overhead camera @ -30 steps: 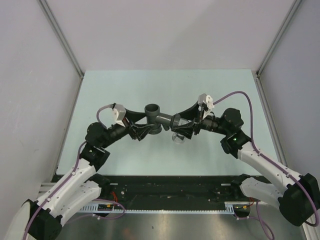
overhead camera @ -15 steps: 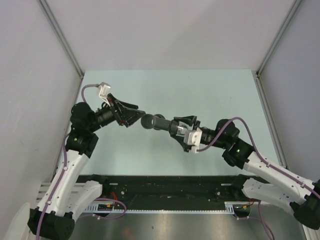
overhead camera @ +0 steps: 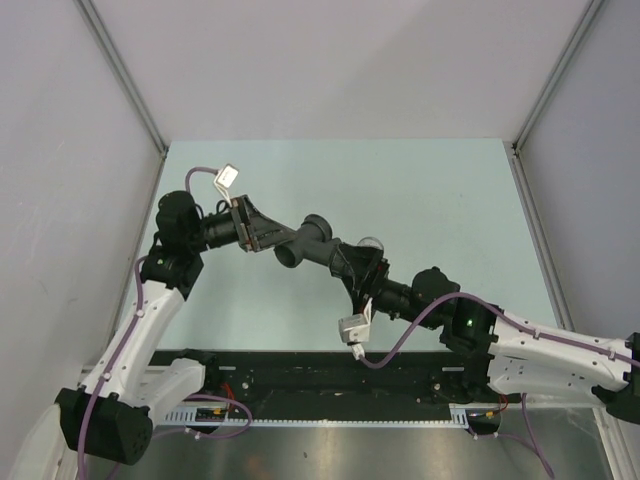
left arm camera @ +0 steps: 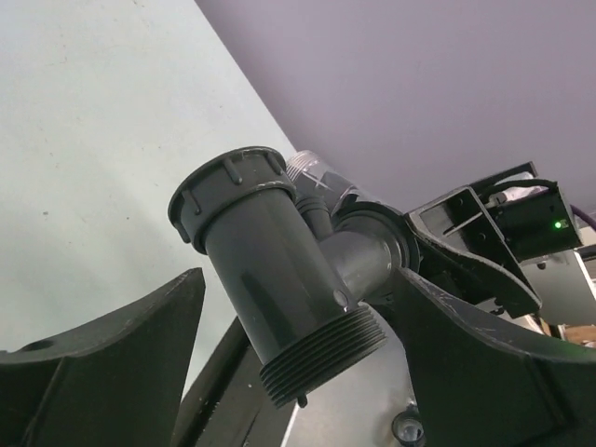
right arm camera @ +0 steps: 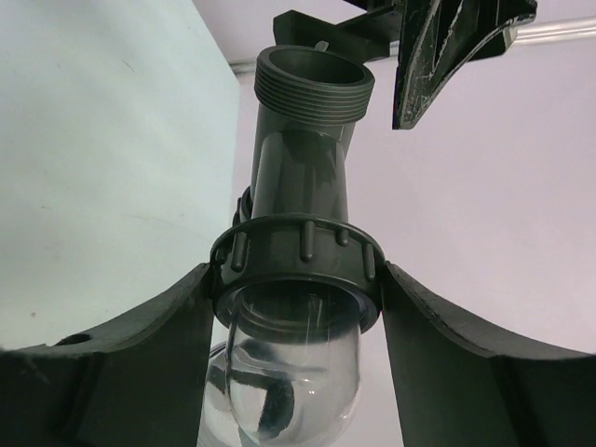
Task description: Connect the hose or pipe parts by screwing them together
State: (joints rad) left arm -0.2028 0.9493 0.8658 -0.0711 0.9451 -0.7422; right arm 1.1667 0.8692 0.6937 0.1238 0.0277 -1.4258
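Observation:
The hose or pipe parts (overhead camera: 312,238) hang above the table as one dark grey piece: a wide tube with a threaded end (left arm camera: 321,358), a ribbed collar (right arm camera: 298,256) and a clear bowl (right arm camera: 289,372). My right gripper (overhead camera: 352,262) is shut on the collar, its fingers (right arm camera: 140,354) pressed to both sides of it. My left gripper (overhead camera: 283,238) is open around the tube's threaded end. Its fingers (left arm camera: 102,354) stand apart from the tube (left arm camera: 270,270) on both sides. The right gripper (right arm camera: 293,272) shows the left gripper's fingers (right arm camera: 438,56) beyond the threaded mouth.
The pale green table (overhead camera: 430,190) lies below, walled by white panels with metal corner posts (overhead camera: 120,75). A black rail (overhead camera: 330,370) runs along the near edge between the arm bases. Purple cables (overhead camera: 400,335) loop off both wrists.
The right wrist has rolled over and swung the joined piece onto a diagonal. The left gripper let go, opened wider and now sits around the threaded end.

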